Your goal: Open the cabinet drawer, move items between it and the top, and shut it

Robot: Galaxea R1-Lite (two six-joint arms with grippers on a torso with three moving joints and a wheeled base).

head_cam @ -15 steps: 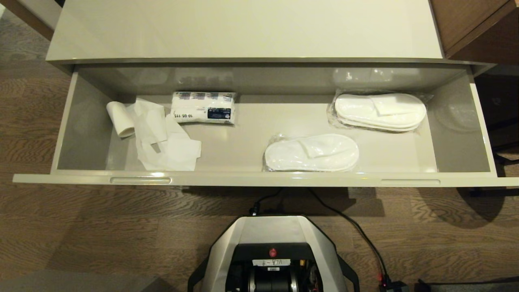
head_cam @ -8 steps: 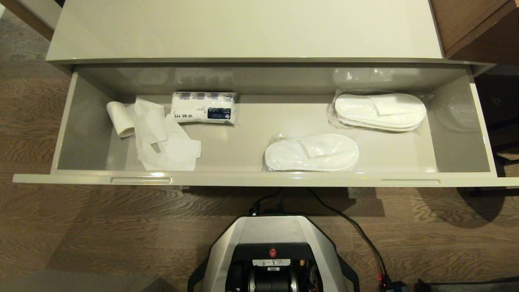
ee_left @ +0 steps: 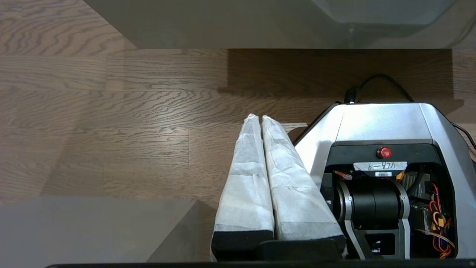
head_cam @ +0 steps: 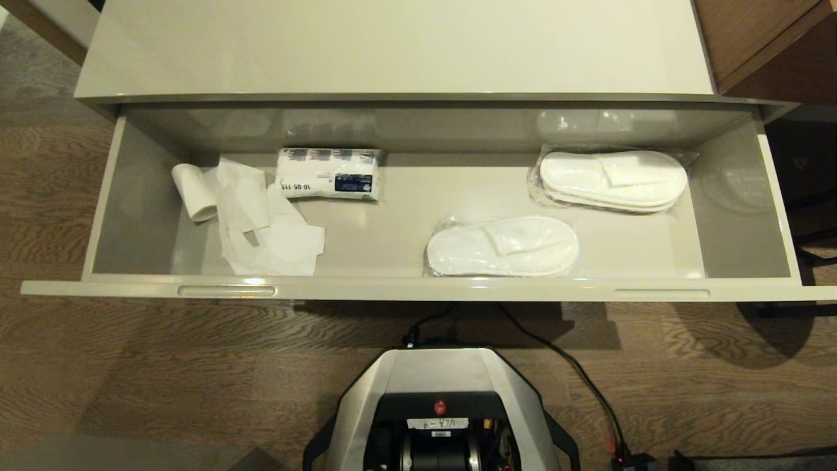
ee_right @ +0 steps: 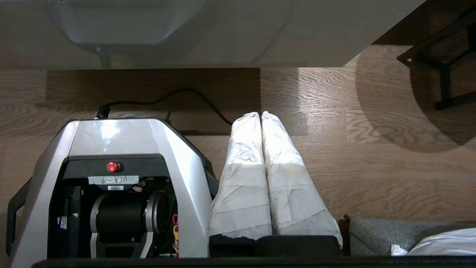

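Cabinet drawer (head_cam: 418, 288) pulled fully out below the bare cabinet top (head_cam: 392, 46). Inside: paper roll (head_cam: 194, 191) with loose tail at left, printed wrapped pack (head_cam: 328, 173) just beside it toward the back, possibly tissues; one wrapped slipper pair (head_cam: 502, 246) near the front, another slipper pair (head_cam: 613, 178) at back right. Nothing shifted over the last second; items not yet lifted to the top. Left end effector (ee_left: 257, 123) clenched empty over the wooden floor (head_cam: 163, 379) beside the robot base (head_cam: 439, 392); right end effector (ee_right: 259, 118) likewise clenched, empty, parked.
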